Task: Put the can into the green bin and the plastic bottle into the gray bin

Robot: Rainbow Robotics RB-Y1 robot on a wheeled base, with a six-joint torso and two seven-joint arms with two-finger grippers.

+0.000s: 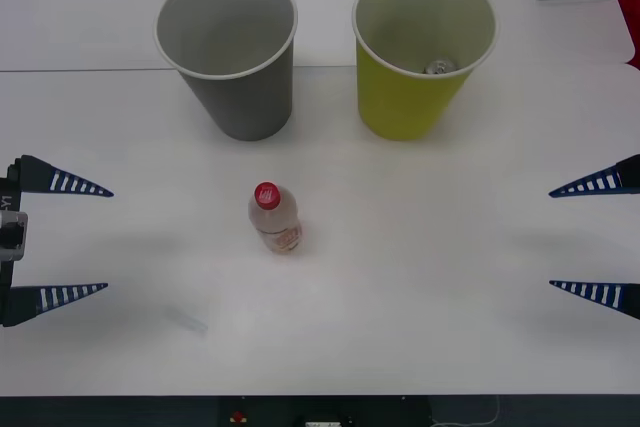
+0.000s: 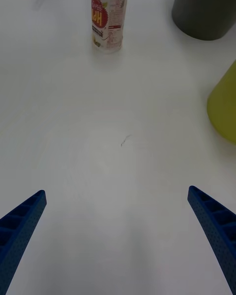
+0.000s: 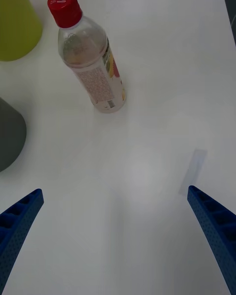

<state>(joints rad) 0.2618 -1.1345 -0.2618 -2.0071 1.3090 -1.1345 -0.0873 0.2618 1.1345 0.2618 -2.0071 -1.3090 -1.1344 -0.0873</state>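
We see our left end effector (image 1: 85, 239) and right end effector (image 1: 575, 237) spread wide, holding nothing, at the table (image 1: 420, 277) sides. Between them the plastic bottle (image 1: 274, 217) stands upright. Beyond, the gray bin (image 1: 232, 57) is empty; the can (image 1: 438, 68) lies inside the green bin (image 1: 415, 57).

On my feeds, the plastic bottle (image 3: 91, 64) carries "HPI" in white on its red cap (image 3: 64, 7) and again in yellow on its label (image 2: 104, 22); finer print unreadable.
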